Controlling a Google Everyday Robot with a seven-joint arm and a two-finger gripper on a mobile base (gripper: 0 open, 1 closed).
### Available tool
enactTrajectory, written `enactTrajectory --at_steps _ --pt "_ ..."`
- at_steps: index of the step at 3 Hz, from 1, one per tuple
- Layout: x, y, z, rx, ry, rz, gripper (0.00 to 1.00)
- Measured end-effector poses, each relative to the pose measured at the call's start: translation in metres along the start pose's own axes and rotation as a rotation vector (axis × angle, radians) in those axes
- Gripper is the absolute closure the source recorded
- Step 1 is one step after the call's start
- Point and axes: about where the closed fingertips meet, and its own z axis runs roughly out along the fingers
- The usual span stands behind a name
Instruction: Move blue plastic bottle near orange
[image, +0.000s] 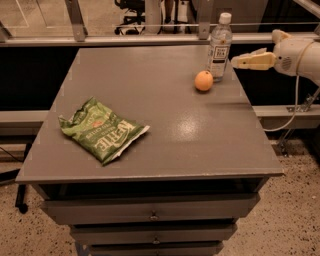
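The blue plastic bottle (219, 48), clear with a white cap and a white label, stands upright at the table's far right. The orange (203, 80) lies on the table just in front of it and slightly left, a small gap apart. My gripper (246, 60) hovers to the right of the bottle, beyond the table's right edge, at about the height of the label. Its pale fingers (255, 61) point left toward the bottle, open, not touching it and holding nothing.
A green chip bag (101, 129) lies flat at the front left of the grey table (165, 150). Drawers sit under the tabletop. A metal rail (125, 39) runs behind the far edge. A cable (295, 110) hangs from the arm at the right.
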Motion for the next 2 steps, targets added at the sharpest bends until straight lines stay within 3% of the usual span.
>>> enactTrajectory --at_steps 1,2 --pt "-0.017 -0.017 -0.05 -0.059 -0.05 -0.037 0.0" --pt "-0.021 -0.001 -0.058 -0.139 -0.039 -0.053 0.0"
